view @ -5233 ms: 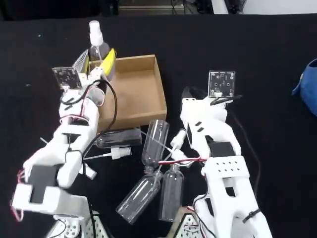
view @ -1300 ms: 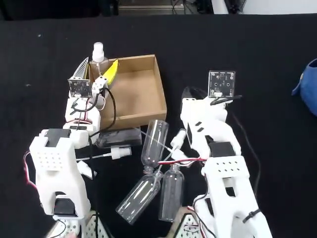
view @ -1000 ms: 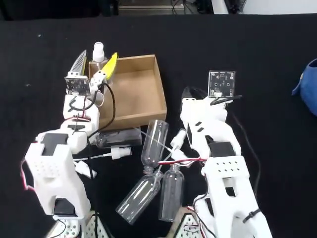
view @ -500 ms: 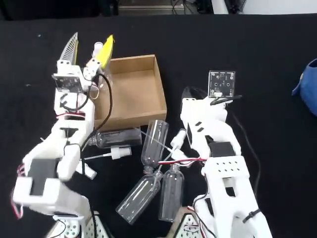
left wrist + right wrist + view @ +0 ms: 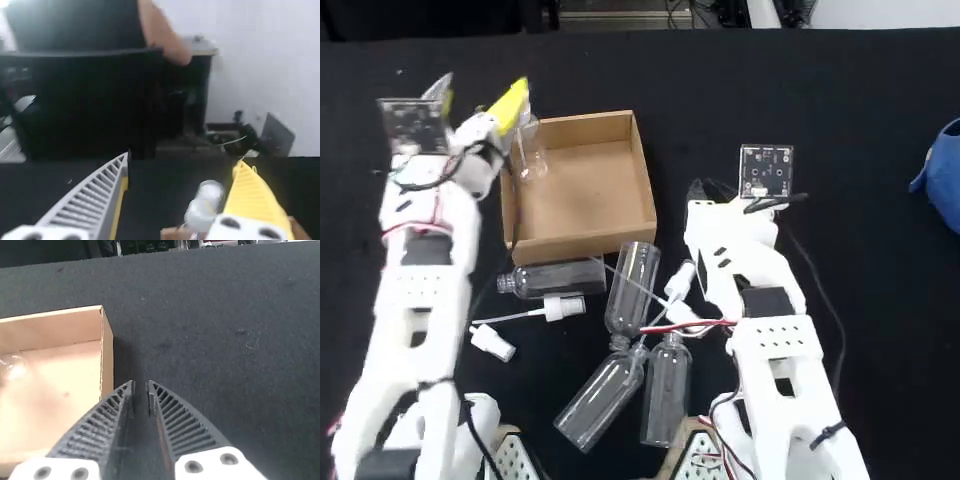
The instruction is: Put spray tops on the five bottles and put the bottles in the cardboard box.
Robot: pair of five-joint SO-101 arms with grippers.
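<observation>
Left tool (image 5: 482, 86) higher, bottle (image 5: 527, 152) in box (image 5: 586, 236)

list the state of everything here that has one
left end effector: partly open
right end effector: shut, empty
capped bottle: spray top on, inside the box
cardboard box: open-topped, holding one bottle
four other bottles: uncapped, lying on the table
loose spray tops: unattached, lying on the table
</observation>
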